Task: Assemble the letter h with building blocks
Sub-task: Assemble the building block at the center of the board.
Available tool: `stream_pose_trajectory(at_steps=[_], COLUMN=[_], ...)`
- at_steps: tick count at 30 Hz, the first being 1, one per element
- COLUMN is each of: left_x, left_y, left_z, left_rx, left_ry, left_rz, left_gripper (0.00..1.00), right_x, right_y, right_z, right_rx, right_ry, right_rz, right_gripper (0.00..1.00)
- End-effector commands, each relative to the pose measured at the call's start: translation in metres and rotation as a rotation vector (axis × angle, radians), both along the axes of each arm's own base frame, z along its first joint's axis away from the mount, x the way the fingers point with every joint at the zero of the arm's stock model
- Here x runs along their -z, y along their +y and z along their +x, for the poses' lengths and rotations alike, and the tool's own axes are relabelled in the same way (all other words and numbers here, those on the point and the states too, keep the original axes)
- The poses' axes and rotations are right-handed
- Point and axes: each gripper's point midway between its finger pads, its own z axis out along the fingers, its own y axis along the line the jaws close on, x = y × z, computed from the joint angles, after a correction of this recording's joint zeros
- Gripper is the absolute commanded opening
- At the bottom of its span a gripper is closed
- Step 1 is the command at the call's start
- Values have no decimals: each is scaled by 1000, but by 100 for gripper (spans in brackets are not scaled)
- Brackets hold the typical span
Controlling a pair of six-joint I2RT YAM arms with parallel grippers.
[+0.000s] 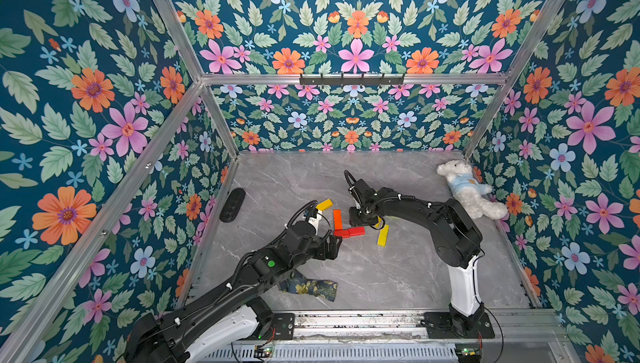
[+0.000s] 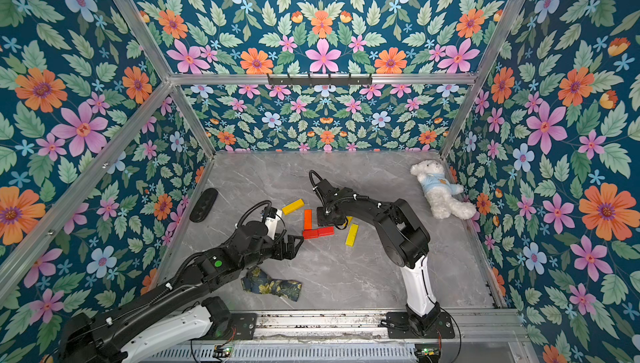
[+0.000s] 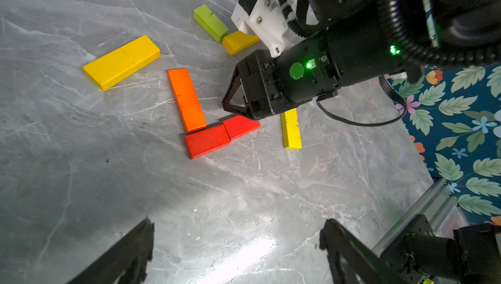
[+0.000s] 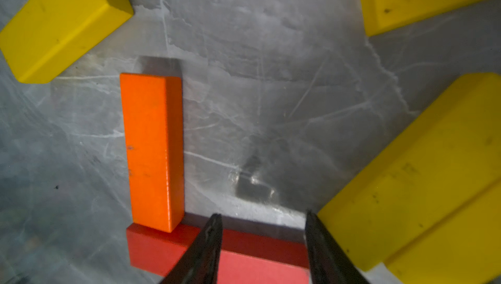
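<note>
Counting four yellow blocks point(image 3: 121, 61), two red point(image 3: 207, 141), one orange point(image 3: 186, 99), one lime point(image 3: 210, 22), we see left hand point(image 3: 235, 221) gaping, right hand point(image 4: 262, 215) grip unclear, bear point(image 1: 465, 188) far right.

I can read no text, label, brand, number or sign in any view. The plush bear point(image 1: 467, 190), well apart from the fingers of the right gripper point(image 4: 264, 252), has a small orange mark on its pale blue shirt point(image 1: 462, 183), too small to read.

Orange block point(image 1: 337, 219) end-on against red blocks point(image 1: 349, 232)
</note>
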Motion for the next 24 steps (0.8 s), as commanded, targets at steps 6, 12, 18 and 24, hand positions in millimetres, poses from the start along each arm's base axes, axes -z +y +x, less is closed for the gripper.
stream_pose_trajectory(at_steps=[6, 12, 18, 24], left_x=[-4, -4, -3, -2], left_y=[-1, -1, 0, 1], left_z=[2, 2, 1, 1], left_rx=[-2, -2, -4, -8], left_ry=[-11, -11, -11, -12], left_rz=[-8, -8, -8, -3], left_gripper=[99, 99, 99, 99], right_x=[3, 9, 9, 10], right_y=[-6, -11, -8, -6], right_z=[-7, -9, -8, -8], right_rx=[8, 1, -17, -29], right_ry=[22, 27, 24, 25], right_rz=[-15, -49, -53, -59], right_gripper=[49, 48, 48, 48])
